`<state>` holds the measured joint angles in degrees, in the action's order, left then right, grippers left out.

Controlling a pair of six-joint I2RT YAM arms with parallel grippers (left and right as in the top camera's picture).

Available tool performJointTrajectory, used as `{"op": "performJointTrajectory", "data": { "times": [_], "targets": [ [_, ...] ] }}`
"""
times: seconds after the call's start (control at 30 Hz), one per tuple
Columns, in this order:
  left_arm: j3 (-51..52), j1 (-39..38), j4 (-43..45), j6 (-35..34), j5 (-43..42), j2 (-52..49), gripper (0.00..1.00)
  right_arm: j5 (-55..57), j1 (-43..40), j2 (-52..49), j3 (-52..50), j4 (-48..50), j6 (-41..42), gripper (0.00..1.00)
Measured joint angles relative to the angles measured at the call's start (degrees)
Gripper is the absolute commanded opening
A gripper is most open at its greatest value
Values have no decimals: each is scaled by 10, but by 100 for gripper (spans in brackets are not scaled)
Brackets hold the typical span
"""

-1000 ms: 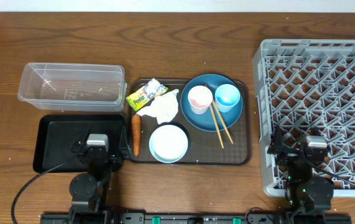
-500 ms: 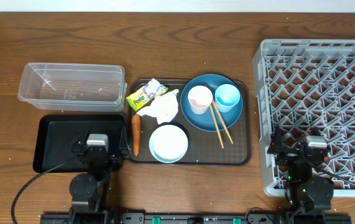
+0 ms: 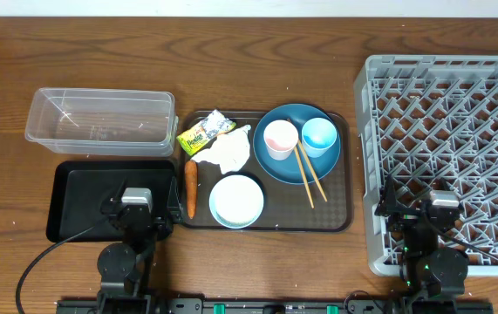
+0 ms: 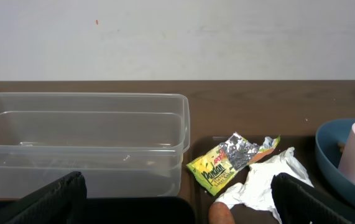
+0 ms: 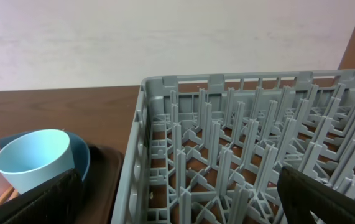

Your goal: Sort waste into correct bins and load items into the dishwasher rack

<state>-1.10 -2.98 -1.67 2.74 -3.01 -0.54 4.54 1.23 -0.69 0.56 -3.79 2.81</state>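
Though near, wrapper (image 4: pixel 227 163) beyond left gripper (image 4: pixel 178 202).

Holds the left black jointed arm (image 3: pixel 126 231) and the right black jointed arm (image 3: pixel 429 235) folded low, well apart. Points both wrists forward, roughly level. Spreads the left black two-finger gripper (image 4: pixel 177 210) wide, gripping nothing. Spreads the right black two-finger gripper (image 5: pixel 180 206) equally wide, likewise empty.

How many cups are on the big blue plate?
2. The pink cup stands on the left side of the blue plate, and the light blue cup stands beside it on the right. None looks hidden.
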Motion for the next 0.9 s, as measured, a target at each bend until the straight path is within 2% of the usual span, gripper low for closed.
{"op": "performJointTrajectory", "data": {
  "times": [0.9],
  "targets": [
    [0,0,0,1,14,0,98,0,0,0,0,0,0,99]
  ]
}}
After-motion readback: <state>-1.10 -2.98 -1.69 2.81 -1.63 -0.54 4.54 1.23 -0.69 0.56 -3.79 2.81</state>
